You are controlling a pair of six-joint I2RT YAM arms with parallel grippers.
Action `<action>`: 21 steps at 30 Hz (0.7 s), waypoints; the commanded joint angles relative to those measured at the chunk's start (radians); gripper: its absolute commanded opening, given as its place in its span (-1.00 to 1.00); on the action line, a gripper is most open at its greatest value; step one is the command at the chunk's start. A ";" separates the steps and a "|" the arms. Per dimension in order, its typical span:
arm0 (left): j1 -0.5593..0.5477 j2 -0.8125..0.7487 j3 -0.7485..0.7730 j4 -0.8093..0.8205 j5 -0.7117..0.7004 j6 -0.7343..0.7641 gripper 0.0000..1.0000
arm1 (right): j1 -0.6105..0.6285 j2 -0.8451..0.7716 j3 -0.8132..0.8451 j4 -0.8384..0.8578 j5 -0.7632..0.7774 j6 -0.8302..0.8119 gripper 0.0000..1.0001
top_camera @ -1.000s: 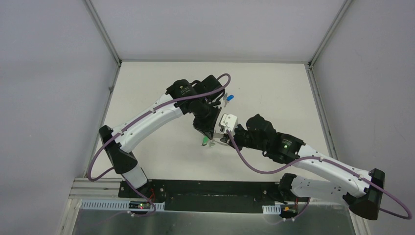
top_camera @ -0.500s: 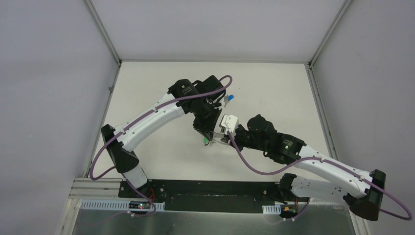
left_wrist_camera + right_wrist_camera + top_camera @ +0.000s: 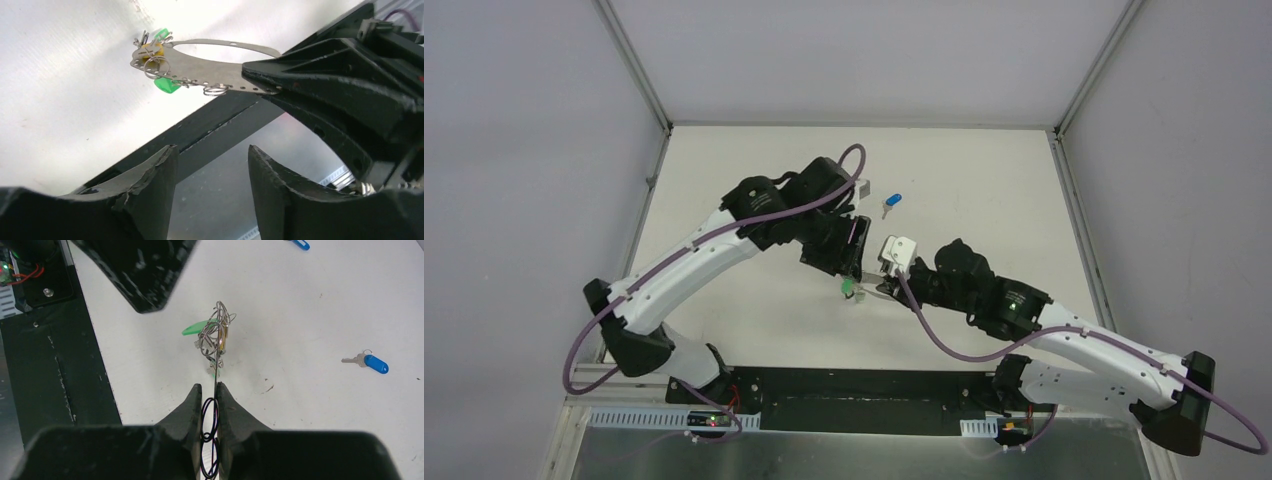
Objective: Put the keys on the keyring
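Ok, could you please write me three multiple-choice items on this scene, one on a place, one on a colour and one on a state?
1. Where is the small silver key with the blue plastic head?
A) lying on the white table top, apart from the thin grey metal keyring
B) hanging on that keyring
C) on the black rail by the arm bases

2. What colour is a plastic tag that hangs on the keyring?
A) red
B) green
C) purple

3. How does the left end effector stand?
A) shut on the keyring
B) shut on a key
C) open, holding nothing

Answers:
1 A, it lies alone on the bare table.
2 B, a green tag dangles near the keyring's end.
3 C, its fingers stand apart with nothing between them.
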 commanded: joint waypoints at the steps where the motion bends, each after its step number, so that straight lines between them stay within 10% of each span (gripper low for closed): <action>1: 0.005 -0.176 -0.151 0.225 -0.038 -0.108 0.12 | -0.002 -0.043 -0.007 0.136 -0.007 0.083 -1.00; 16: 0.033 -0.535 -0.855 1.110 -0.012 -0.678 0.05 | -0.002 -0.051 -0.060 0.283 0.045 0.310 -1.00; 21: 0.033 -0.530 -0.887 1.165 -0.041 -0.709 -0.07 | -0.002 -0.056 -0.058 0.297 0.061 0.339 -1.00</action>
